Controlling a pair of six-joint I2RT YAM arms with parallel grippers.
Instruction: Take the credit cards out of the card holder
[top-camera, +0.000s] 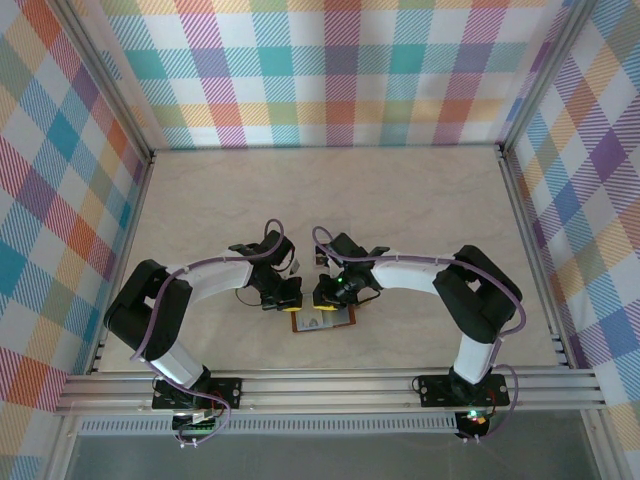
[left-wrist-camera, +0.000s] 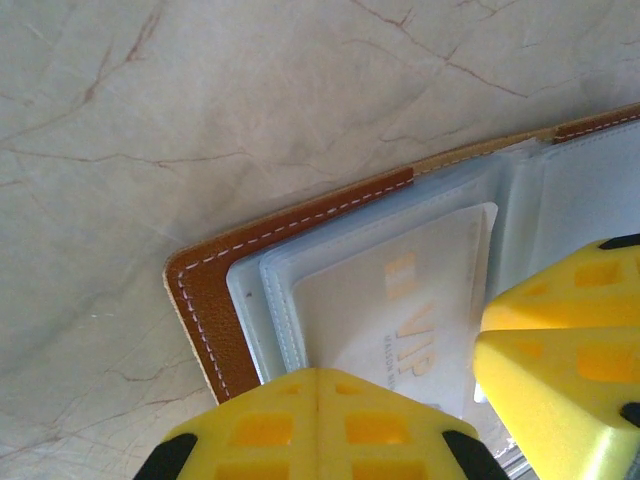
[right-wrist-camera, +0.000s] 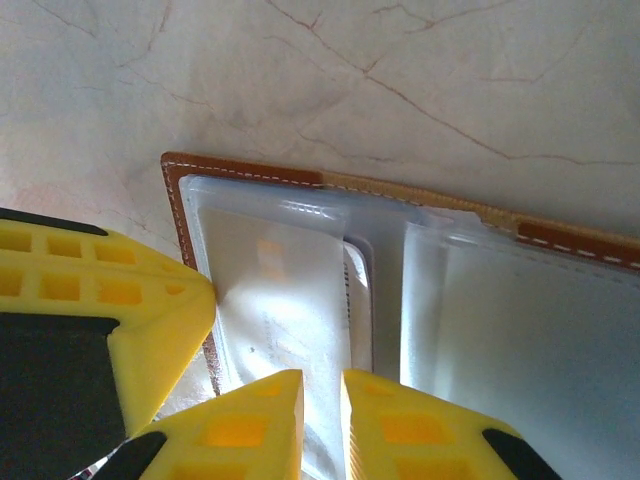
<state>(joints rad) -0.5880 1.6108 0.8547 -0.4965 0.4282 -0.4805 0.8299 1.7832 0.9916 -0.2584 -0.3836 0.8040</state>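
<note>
**Item 1, left gripper** (left-wrist-camera: 316, 385). Yellow fingers clenched tight together, with nothing between them. The tips sit well in from the near edge of the wallet's left half, over the clear sleeve. I cannot tell whether they press on it.

**Item 2, right gripper** (right-wrist-camera: 322, 388). Yellow fingers drawn close, with only a narrow slit between them. They are placed well in from the near edge of the same left half, just beside the left gripper. The pale edge of the card runs down into the slit. I cannot tell whether the fingers actually pinch it.

**Item 3, card** (left-wrist-camera: 400, 310). Pale, thin, with rounded corners and faint "VIP" lettering. It lies inside the topmost clear sleeve on the wallet's left half. Part of it lies between the two grippers, and its far end points away from them.

**Item 4, wallet** (left-wrist-camera: 205, 290). Brown leather with white stitching, opened flat with its inside up. It carries a stack of clear plastic sleeves (right-wrist-camera: 520, 340) on both halves. It rests on the table near the front edge, midway between the two arm bases, with both grippers bent down over its left part.

**Item 5, table** (top-camera: 400, 200). Cream surface with a marble pattern.

**Item 6, checked walls** (top-camera: 340, 70). They stand on three sides of the table.
</note>
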